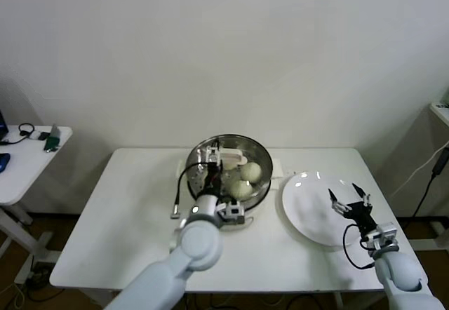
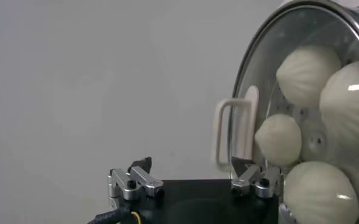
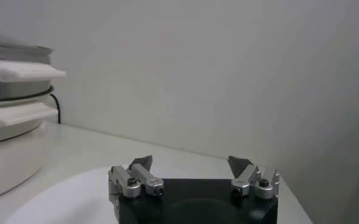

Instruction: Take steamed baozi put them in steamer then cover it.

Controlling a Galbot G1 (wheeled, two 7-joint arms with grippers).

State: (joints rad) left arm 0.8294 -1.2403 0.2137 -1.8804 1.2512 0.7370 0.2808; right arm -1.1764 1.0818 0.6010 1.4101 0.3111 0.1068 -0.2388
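The white bench point(image 1: 133, 212) carries everything, with the steamer point(image 1: 210, 149) near its middle toward the back edge and a flat white plate point(image 1: 309, 219) just beside it on the robot's right. The steamer's shiny basket sits on its white pot base point(image 3: 9, 152), whose side handles show in the right wrist view. The cover point(image 2: 301, 36) lies on top of the steamer, its clear glass closing the basket and its cream-white handle point(image 2: 237, 131) standing up from the middle. Under the glass sit the steamed baozi point(image 2: 307, 73), four of them visible in the left wrist view, bunched close together on the perforated bottom. The left gripper point(image 2: 195, 173) hovers over the cover next to the handle, its fingers point(image 2: 137, 179) spread wide and holding nothing; one tip is close by the handle's foot. The right gripper point(image 1: 349, 199) hangs above the plate, fingers point(image 3: 137, 176) also wide apart and empty.
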